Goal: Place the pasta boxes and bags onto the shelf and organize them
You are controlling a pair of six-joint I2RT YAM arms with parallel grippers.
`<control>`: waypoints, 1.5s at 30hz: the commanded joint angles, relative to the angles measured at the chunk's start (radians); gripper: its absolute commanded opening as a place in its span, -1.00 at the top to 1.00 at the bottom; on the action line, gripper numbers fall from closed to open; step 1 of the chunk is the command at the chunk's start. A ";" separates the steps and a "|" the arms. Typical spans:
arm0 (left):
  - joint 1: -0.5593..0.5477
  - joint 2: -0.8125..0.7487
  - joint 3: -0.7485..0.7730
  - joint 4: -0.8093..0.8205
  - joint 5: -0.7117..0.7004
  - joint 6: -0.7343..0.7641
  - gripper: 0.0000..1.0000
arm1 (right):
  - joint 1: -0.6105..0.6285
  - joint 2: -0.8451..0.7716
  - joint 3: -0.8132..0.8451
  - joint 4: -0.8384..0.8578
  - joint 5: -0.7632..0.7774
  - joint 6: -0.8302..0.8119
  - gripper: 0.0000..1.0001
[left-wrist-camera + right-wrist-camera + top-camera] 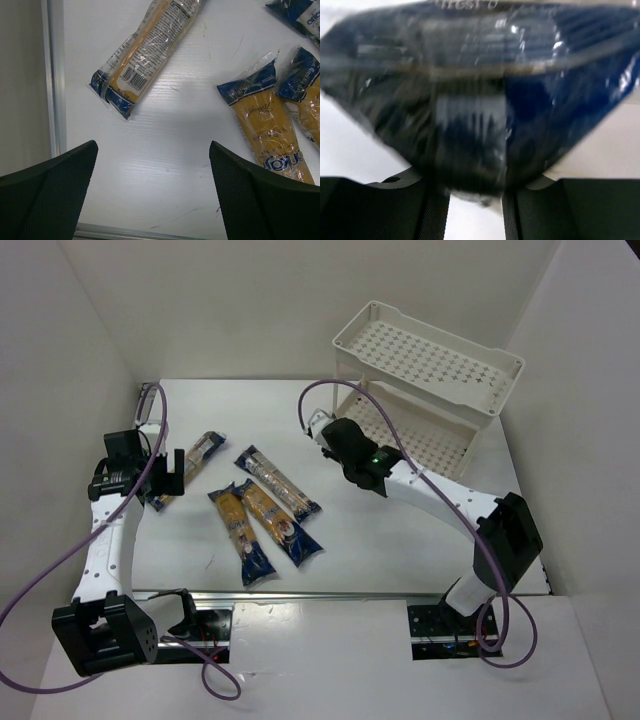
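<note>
Four packets were seen loose on the table (400, 540). The left packet (196, 455) lay apart near the table's left edge. The far packet (276, 483) lay in the middle. The near pair (262, 530) lay side by side just in front of it, their far ends close together. A fifth packet (470, 100) was held off the table. Its dark blue end was clamped between the fingers of the right gripper (476, 215), which were closed tight on it. From above, this arm was reached toward the shelf (510, 368), with its gripper just short of the lower tray. The held packet itself could not be made out in that view.

Both trays of the shelf appeared bare where they could be seen, though part of the lower tray was hidden by the upper one. So no packet was judged to be placed yet. One was in transit, and four were left to be picked up and arranged.

The left gripper (155, 200) was held spread wide and empty above the table, beside the left packet and apart from it.
</note>
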 commanded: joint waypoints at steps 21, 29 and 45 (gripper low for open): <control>0.006 -0.009 0.043 0.035 0.000 0.013 -0.98 | -0.233 0.345 0.303 0.409 0.345 -0.422 1.00; 0.006 0.000 0.033 0.035 -0.009 0.013 -0.98 | -0.253 0.390 0.366 0.319 0.332 -0.331 -0.81; -0.034 0.150 0.130 0.029 -0.143 0.146 -0.98 | -0.067 -0.025 0.165 0.032 -0.025 -0.187 -0.95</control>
